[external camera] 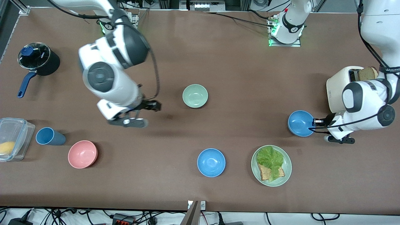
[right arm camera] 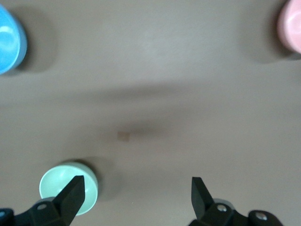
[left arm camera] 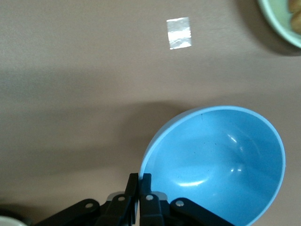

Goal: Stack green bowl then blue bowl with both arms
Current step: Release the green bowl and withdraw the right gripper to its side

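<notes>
Left gripper (external camera: 313, 122) is pinched shut on the rim of a blue bowl (external camera: 300, 123), toward the left arm's end of the table and just beside the toaster (external camera: 339, 93). In the left wrist view the fingers (left arm camera: 139, 187) meet on the rim and the bowl (left arm camera: 221, 162) is tilted, mouth facing up toward the gripper; whether it is off the table is unclear.

Green bowl (external camera: 195, 96) sits upright, mouth up, near the table's middle, untouched. It's round, so no long axis.

Right gripper (external camera: 147, 113) hangs over bare table between the green bowl and the right arm's end, fingers spread wide, holding nothing. The right wrist view cuts off the fingers' bases, and the green bowl (right arm camera: 66, 187) is partly hidden by one finger (right arm camera: 72, 192).

Second blue bowl (external camera: 211, 162) sits upright near the front edge, beside the plate (external camera: 271, 165).
</notes>
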